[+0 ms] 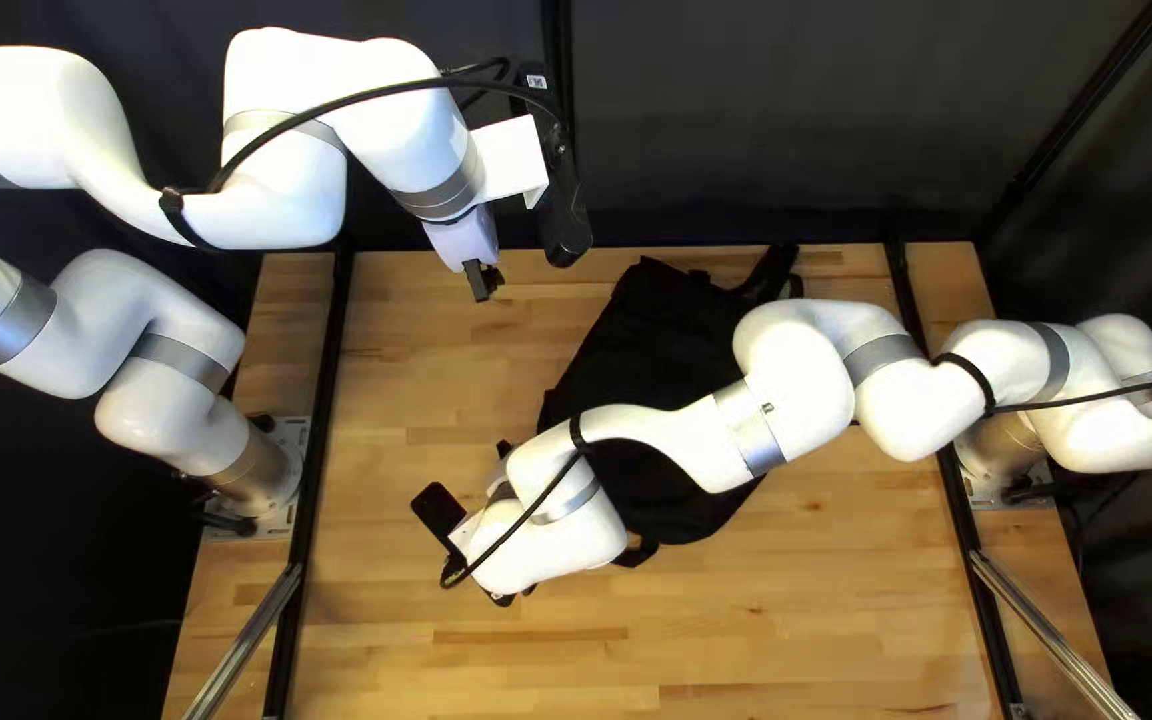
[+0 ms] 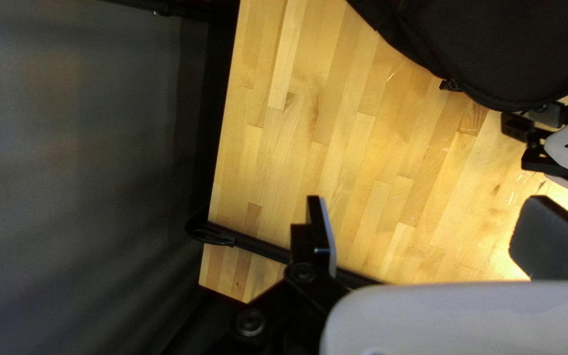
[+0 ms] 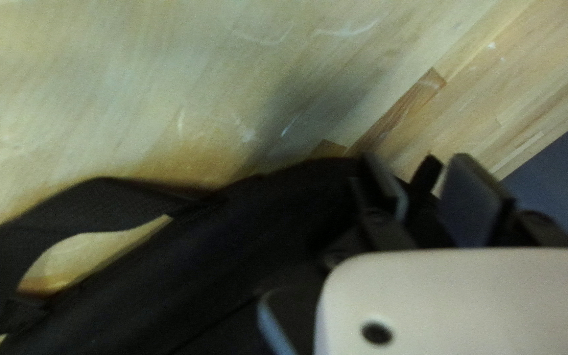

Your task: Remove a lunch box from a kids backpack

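Top left view: can see the black backpack (image 1: 650,314) lying on the tabletop (image 1: 430,414), from upper middle to just below centre, partly beneath the right arm (image 1: 790,387). Cannot tell where the lunch box is. Holding the left claw (image 1: 484,284) raised at upper middle, left of the backpack's top; spread wide. Reaching the right claw (image 1: 503,599) to lower middle, near the backpack's lower end; set narrowly apart, with a dark piece (image 3: 425,176) showing in the gap.
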Robot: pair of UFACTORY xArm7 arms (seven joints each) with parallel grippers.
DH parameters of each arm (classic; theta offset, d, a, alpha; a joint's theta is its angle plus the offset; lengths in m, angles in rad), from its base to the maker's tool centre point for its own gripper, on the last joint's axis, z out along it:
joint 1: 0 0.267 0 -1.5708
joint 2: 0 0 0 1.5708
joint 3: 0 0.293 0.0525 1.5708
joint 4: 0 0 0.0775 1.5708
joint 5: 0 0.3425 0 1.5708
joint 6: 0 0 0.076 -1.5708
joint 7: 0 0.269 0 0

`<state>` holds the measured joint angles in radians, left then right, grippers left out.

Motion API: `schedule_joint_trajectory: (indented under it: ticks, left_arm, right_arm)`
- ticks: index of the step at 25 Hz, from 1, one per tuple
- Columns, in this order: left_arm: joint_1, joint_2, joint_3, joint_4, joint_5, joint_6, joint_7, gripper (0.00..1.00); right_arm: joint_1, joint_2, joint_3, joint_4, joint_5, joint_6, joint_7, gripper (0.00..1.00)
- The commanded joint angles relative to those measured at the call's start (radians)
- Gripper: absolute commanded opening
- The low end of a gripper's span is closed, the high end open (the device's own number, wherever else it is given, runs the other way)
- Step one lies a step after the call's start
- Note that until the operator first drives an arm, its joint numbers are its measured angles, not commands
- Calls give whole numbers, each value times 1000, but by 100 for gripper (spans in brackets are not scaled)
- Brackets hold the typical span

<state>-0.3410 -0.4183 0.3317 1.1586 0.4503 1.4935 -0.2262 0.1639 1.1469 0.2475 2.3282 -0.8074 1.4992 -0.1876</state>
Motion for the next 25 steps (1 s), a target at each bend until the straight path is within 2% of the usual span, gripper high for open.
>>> schedule_joint_trajectory:
  ticks: [1,8,13,15,18,21,25]
  left_arm:
    - [0,0,0,0,0,0,0,100]
    - [0,0,0,0,0,0,0,100]
    - [0,0,0,0,0,0,0,100]
    - [0,0,0,0,0,0,0,100]
    - [0,0,0,0,0,0,0,100]
    - [0,0,0,0,0,0,0,100]
    - [0,0,0,0,0,0,0,100]
  right_arm:
    - [-11,-47,7,-71,0,-19,22,0]
    - [3,-117,11,-140,-4,-6,49,0]
    - [47,-113,6,-88,-16,37,44,0]
    - [58,-121,6,-101,-23,32,54,0]
    - [61,-163,13,-179,-31,3,89,0]
    - [54,-245,24,-315,-39,-41,143,0]
    - [48,-322,32,-443,-47,-80,191,0]
